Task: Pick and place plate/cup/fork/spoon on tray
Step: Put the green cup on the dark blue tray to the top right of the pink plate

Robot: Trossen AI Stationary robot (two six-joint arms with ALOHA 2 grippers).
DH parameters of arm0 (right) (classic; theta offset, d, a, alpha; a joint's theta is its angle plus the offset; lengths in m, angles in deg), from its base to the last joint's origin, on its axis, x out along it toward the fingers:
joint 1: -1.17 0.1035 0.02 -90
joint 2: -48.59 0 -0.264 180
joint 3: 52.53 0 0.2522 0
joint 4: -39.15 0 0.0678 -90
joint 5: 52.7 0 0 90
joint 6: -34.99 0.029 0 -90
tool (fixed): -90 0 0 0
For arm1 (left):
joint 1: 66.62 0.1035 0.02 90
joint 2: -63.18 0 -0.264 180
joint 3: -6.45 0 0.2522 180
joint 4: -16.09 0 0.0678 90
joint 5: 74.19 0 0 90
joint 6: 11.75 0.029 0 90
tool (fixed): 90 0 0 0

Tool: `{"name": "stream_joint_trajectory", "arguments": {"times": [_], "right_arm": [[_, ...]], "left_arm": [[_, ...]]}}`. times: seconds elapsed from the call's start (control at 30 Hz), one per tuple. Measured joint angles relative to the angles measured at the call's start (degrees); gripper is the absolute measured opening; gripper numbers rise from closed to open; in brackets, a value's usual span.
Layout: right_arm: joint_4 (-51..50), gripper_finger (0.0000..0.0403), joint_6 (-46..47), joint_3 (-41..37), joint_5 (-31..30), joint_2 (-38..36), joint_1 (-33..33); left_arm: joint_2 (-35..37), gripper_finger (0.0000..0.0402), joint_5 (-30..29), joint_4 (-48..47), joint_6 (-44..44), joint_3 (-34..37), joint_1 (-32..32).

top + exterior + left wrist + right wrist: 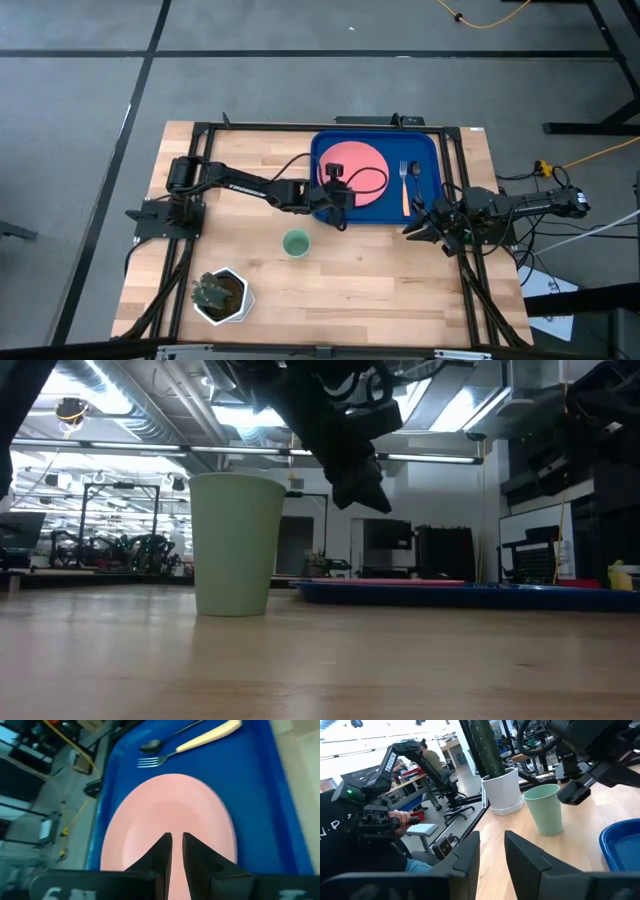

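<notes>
Your wooden table (380,280) carries the tray (430,150) at its 1 o'clock corner, with the plate (365,165), fork (405,185) and spoon (414,171) already on it. The cup (295,243) stands on bare wood at 7 o'clock from the tray, a potted plant (220,293) farther at 8. Your left gripper (337,203) hangs over the plate's edge, jaws nearly pressed together. Your right gripper (420,227) waits at the table's 3 o'clock edge, jaws slightly spread. Beyond the table lies grey flooring, and a person sits among workbenches.
</notes>
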Motion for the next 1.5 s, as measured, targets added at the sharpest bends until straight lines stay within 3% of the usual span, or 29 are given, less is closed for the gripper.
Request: {"name": "stream_joint_trajectory", "arguments": {"times": [0.27, 0.73, 0.83, 0.97, 1.03, 1.1, 1.13, 1.2, 1.3, 1.37, 1.5], "right_arm": [[-0.09, 0.0095, 0.09, -0.03, 0.44, 0.0, 0.0], [-0.13, 0.0095, 0.0, -0.07, 0.42, 0.0, 0.0], [-0.19, 0.0095, 0.0, -0.07, 0.42, 0.0, 0.0], [-0.34, 0.0095, 0.04, -0.07, 0.42, 0.0, 0.0], [-0.33, 0.0095, 0.04, -0.07, 0.42, 0.0, 0.0], [-0.38, 0.0095, 0.04, -0.07, 0.42, 0.0, 0.0], [-0.46, 0.0095, 0.03, -0.07, 0.42, 0.0, 0.0], [-0.54, 0.0095, 0.04, -0.07, 0.42, 0.0, 0.0], [-0.86, 0.0095, 0.04, -0.09, 0.39, 0.04, 0.0], [-1.26, 0.0095, 0.03, -0.09, 0.39, 0.0, 0.0], [-1.43, 0.0095, 0.04, -0.09, 0.39, 0.0, 0.0]], "left_arm": [[0.0, 0.0037, 2.19, -1.3, -0.51, 0.02, -0.06], [0.0, 0.0037, -2.17, -1.81, -0.02, 0.04, -1.99], [0.0, 0.0037, -7.42, -2.06, 2.33, 0.04, -2.86], [2.93, 0.0037, -25.92, -5.41, 13.16, 0.15, -4.54], [7.53, 0.0037, -28.19, -9.69, 15.2, 0.15, -4.94], [13.83, 0.0037, -21.47, -18.25, 14.67, 0.05, -4.46], [17.18, 0.0037, -14.88, -22.03, 14.68, -0.04, -3.44], [23.76, 0.0037, 3.07, -27.62, 14.46, 0.83, 1.15], [31.77, 0.0037, 30.29, -26.54, 11.71, 4.34, 13.84], [35.12, 0.0037, 35.62, -25.74, 6.89, 7.21, 20.44], [36.92, 0.0037, 32.44, -24.68, -1.19, 11.43, 24.64]]}}
